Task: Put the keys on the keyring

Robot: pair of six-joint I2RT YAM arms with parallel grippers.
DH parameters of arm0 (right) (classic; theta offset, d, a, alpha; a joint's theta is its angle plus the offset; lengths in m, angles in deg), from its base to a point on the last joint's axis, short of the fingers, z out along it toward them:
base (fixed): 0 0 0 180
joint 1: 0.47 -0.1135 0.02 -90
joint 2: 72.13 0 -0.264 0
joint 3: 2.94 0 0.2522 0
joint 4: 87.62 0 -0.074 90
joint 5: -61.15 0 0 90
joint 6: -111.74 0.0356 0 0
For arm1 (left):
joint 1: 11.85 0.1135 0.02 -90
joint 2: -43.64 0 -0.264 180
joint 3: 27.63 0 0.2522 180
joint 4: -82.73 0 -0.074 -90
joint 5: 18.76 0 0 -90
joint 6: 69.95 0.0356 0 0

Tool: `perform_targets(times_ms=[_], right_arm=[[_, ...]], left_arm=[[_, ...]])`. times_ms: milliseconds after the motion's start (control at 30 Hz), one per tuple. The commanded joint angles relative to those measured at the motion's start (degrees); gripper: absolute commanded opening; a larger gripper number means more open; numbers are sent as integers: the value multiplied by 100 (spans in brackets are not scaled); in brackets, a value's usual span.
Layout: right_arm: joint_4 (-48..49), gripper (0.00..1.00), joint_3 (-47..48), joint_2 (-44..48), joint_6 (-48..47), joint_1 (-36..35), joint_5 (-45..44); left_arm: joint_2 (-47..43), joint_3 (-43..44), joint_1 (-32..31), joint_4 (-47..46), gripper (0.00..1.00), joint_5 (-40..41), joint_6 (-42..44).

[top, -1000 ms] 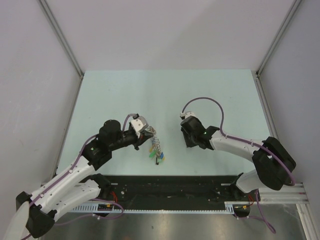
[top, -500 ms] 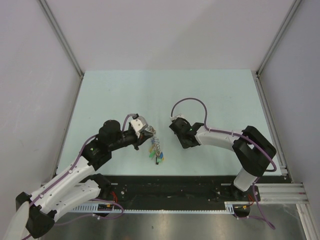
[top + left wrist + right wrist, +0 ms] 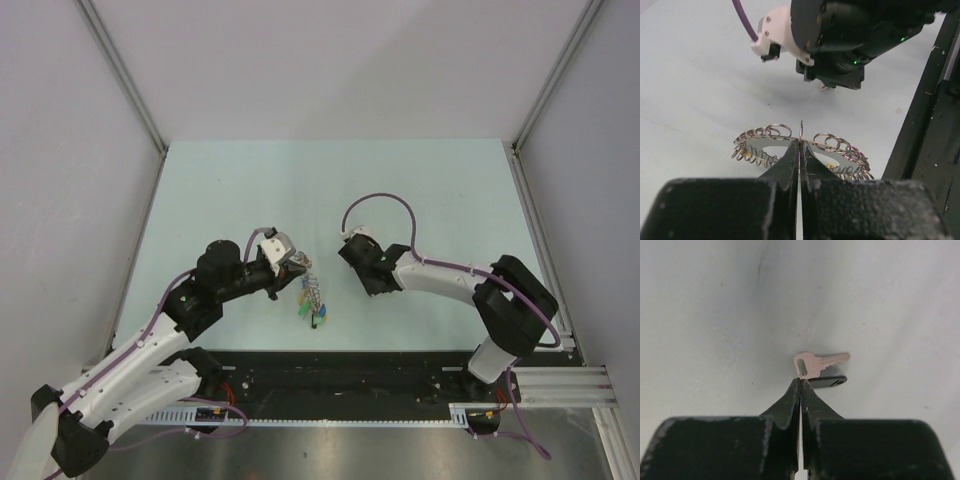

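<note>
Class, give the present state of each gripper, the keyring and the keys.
left gripper, shut on the keyring.
keyring, held by one thin loop.
right gripper, shut on the bare key.
bare key, gripped by its head, off the keyring.
coloured keys, bunched at the keyring's near end.

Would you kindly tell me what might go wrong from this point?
The right gripper pinches the key only by the rim of its head, at its very tips, so it may swivel or slip out. The left gripper holds the keyring by one thin loop, so it may twist when pushed.
</note>
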Motion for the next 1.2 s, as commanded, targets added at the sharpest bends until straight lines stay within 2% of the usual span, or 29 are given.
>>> perform_targets(times_ms=[0, 133, 233, 267, 333, 367, 567, 767, 1033, 1167], right_arm=[[328, 0, 157, 963, -111, -67, -282], [1365, 0, -308, 1747, -454, -129, -117], [2778, 0, -1159, 2301, -718, -76, 181], [3591, 0, -1397, 2406, -727, -6, 366], [4316, 0, -2109, 2661, -657, 73, 805], [4955, 0, -2328, 2715, -657, 117, 912], [6198, 0, -2867, 2347, -727, 205, 1360], [6947, 0, -3411, 2117, -525, 223, 1414], [6518, 0, -4088, 2539, -121, 232, 1168], [5939, 0, -4264, 2908, 29, 162, 1106]], left_arm=[[-143, 44, -17, -345, 0, 36, -21], [-160, 36, -17, -363, 0, 71, -21], [-187, 27, -17, -380, 0, 98, -21], [-187, 27, -17, -381, 0, 115, -21], [-204, 9, -17, -407, 0, 133, -30], [-222, 1, -17, -407, 0, 142, -30], [-187, -8, -17, -416, 0, 212, -21], [-222, -26, -17, -416, 1, 282, -12], [-222, -35, -17, -442, 0, 291, -3], [-213, -35, -17, -442, 0, 300, 5]])
